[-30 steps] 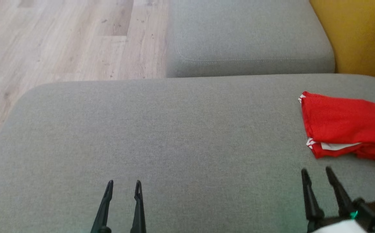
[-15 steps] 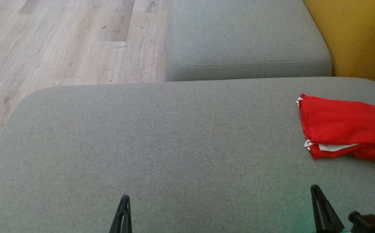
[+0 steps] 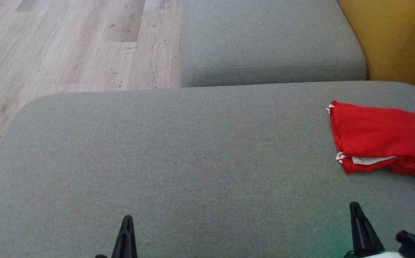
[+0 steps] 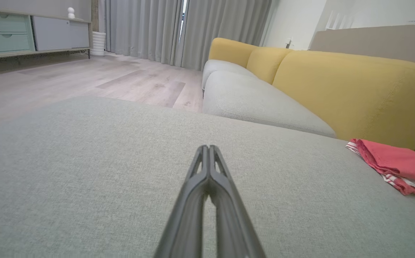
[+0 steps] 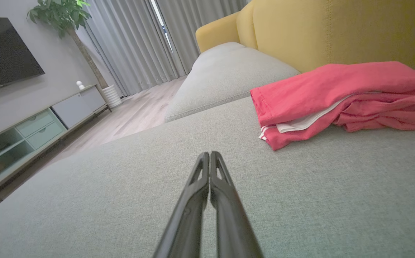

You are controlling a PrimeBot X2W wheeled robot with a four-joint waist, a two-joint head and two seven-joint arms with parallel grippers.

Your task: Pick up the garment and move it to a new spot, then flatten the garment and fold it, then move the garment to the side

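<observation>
Garment [image 3: 376, 132] grip: held by neither gripper; left lying free on the cushion.
Left gripper [image 3: 127, 224]: fingers pressed together, nothing clamped; seen at the bottom edge of the head view, poised over the seat cushion [image 3: 193, 150], well apart from the garment.
Right gripper [image 3: 355, 209]: fingers pressed together, nothing clamped; tips pointed toward the garment, a strip of cushion seen between them.
Garment place: laid on the right end of the seat cushion, near the yellow backrest [image 3: 401, 36]; contact with the backrest cannot be told; cut off by the right frame edge in the head view.
Garment look: red, folded into a loose stack, white striped trim shown at the near corner.
Second cushion [image 3: 272, 36]: grey, butted against the far edge of the seat cushion.
Floor [image 3: 67, 43]: pale wood planks, seen at upper left.
Background: grey curtains [image 4: 150, 28], low cabinet [image 4: 6, 36], dark screen [image 5: 3, 53], potted plant [image 5: 60, 14].
</observation>
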